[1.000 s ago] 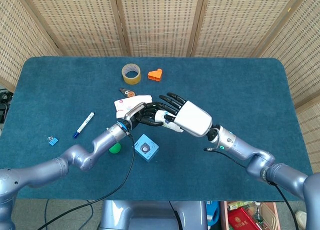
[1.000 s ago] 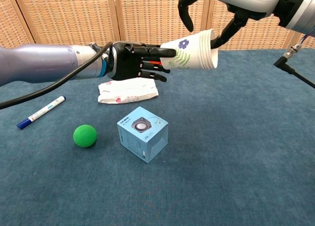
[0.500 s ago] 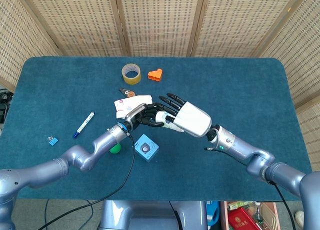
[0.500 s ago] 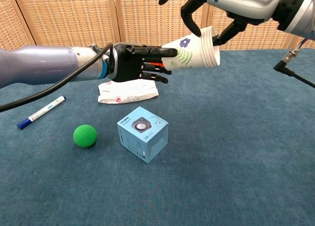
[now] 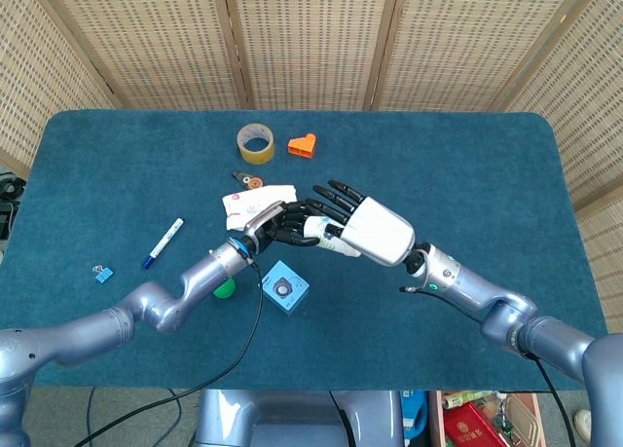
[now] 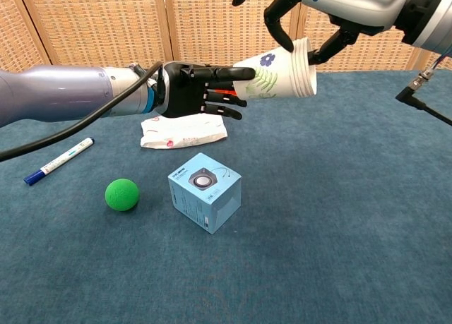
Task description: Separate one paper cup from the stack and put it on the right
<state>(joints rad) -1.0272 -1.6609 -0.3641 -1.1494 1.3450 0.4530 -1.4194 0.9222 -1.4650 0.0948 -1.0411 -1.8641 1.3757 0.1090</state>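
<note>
A stack of white paper cups [image 6: 277,75] with a blue flower and green leaves lies sideways in the air, mouth to the right. My left hand [image 6: 200,91] grips its base end from the left. My right hand [image 6: 321,3] reaches down from above; one finger sits on top of the outer rim and the thumb [image 6: 329,46] is at the mouth, pinching the outermost cup's rim. In the head view the left hand [image 5: 280,225] and right hand [image 5: 373,231] meet above the table's middle, and only a sliver of the cups [image 5: 314,229] shows between them.
Below the hands stand a light blue box [image 6: 205,192] and a green ball [image 6: 122,195]. A white packet [image 6: 183,131] lies under the left hand and a marker [image 6: 60,160] further left. A tape roll [image 5: 256,143] and orange piece [image 5: 303,146] sit at the back.
My right hand's finger has come down from above the cup wall onto the outer rim, with the thumb at the mouth. The stack has shifted slightly to the right. The left hand keeps its grip.
</note>
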